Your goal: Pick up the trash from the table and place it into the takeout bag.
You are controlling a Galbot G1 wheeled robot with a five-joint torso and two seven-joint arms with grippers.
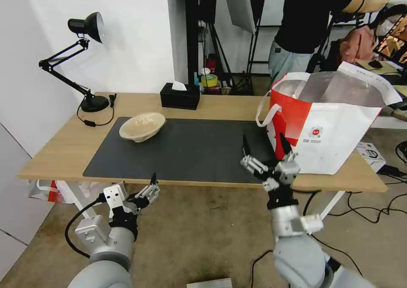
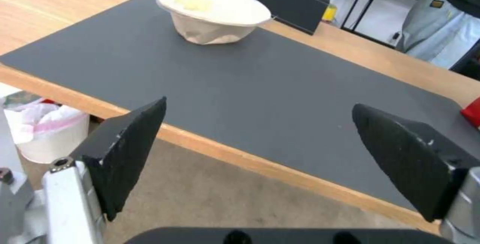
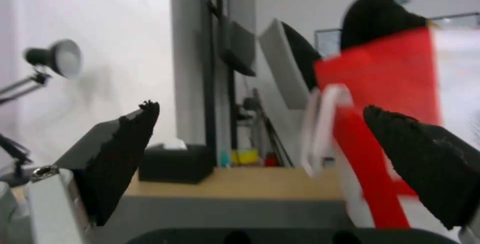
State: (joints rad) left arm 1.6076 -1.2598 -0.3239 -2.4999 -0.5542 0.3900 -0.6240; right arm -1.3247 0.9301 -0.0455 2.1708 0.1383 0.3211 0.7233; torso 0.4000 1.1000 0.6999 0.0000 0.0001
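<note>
My right gripper (image 1: pixel 267 146) hangs over the near edge of the dark grey mat (image 1: pixel 190 150), at about five o'clock on the light-wood table (image 1: pixel 55 152), with its two black fingers spread wide and nothing between them. In my right wrist view those same fingers (image 3: pixel 125 154) stand far apart, and beyond them I see the red side and white strap of the takeout bag (image 3: pixel 380 86). That bag (image 1: pixel 335 123), a red-and-white tote with silver foil lining and a small round red logo, stands upright and open-mouthed at the three o'clock end of the table, just beside my right gripper and partly on the mat's end.

My left gripper (image 1: pixel 148 190) is held low, in front of the table's near edge at about seven o'clock, off the tabletop. It too is released and empty; in my left wrist view its fingers (image 2: pixel 125 150) are well apart.

The one piece of trash I can see on the table is the beige shallow pulp bowl (image 1: pixel 142 126), resting tilted at the mat's ten o'clock corner, well apart from both of my grippers. A black tissue box (image 1: pixel 180 96) sits at twelve o'clock behind the mat, and a black desk lamp (image 1: pixel 85 59) stands at ten o'clock near the table's far corner.
</note>
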